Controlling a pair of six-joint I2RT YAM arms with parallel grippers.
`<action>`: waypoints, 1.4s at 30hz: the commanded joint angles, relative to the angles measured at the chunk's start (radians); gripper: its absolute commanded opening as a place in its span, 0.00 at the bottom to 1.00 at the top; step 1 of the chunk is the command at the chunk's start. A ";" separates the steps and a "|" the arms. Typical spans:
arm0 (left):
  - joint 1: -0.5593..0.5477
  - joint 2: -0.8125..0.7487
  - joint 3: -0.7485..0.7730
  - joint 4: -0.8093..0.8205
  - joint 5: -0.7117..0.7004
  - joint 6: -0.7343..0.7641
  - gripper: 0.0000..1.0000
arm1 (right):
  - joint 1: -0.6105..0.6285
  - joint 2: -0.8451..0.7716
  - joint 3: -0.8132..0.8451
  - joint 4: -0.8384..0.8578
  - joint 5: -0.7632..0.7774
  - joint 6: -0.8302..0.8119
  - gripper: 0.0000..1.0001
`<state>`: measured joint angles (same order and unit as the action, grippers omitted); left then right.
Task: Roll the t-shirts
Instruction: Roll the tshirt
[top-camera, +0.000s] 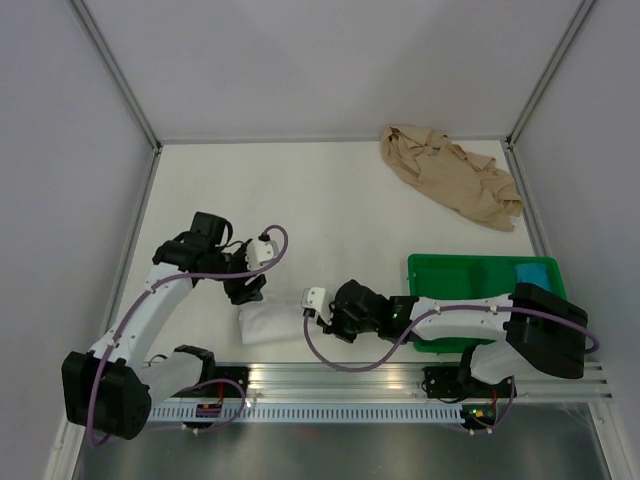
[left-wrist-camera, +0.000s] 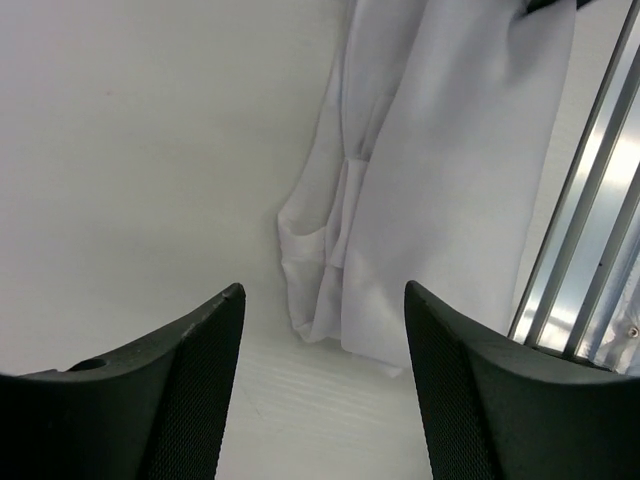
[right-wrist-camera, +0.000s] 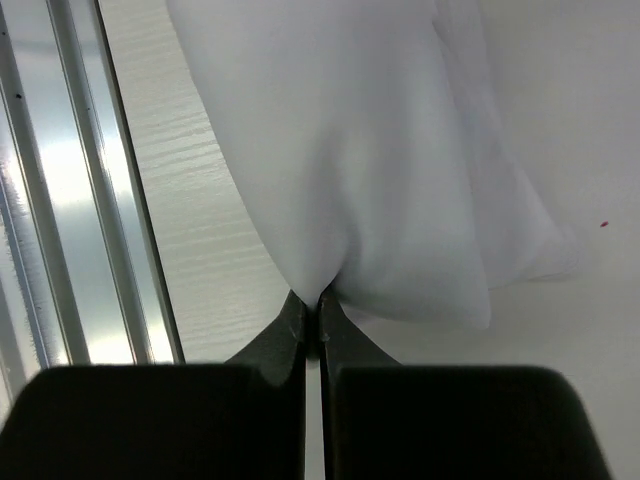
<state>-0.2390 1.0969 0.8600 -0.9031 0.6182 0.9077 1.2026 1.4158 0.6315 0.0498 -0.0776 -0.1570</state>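
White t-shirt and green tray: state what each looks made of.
White t-shirt: thin soft cloth, matte; it drapes in folds and puckers where the right gripper pinches it. Green tray: probably plastic, smooth and evenly coloured, with a stiff straight rim.

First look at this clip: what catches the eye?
The right gripper is pinched shut on an edge of the white t-shirt, which lies bunched at front centre, while the left gripper hovers open at its other end. The tan t-shirt lies crumpled in the far right corner.
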 joint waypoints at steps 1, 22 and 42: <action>-0.025 -0.011 -0.061 -0.020 -0.043 0.040 0.70 | -0.089 -0.014 -0.035 0.090 -0.267 0.119 0.00; -0.318 -0.141 -0.219 -0.016 -0.198 -0.151 0.94 | -0.235 0.075 0.016 0.091 -0.409 0.197 0.00; -0.365 -0.166 -0.352 0.158 -0.387 -0.072 0.09 | -0.285 0.080 0.059 -0.074 -0.442 0.116 0.00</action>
<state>-0.6037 0.9394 0.4862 -0.7437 0.2783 0.8043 0.9215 1.5116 0.6399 0.0673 -0.4957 0.0280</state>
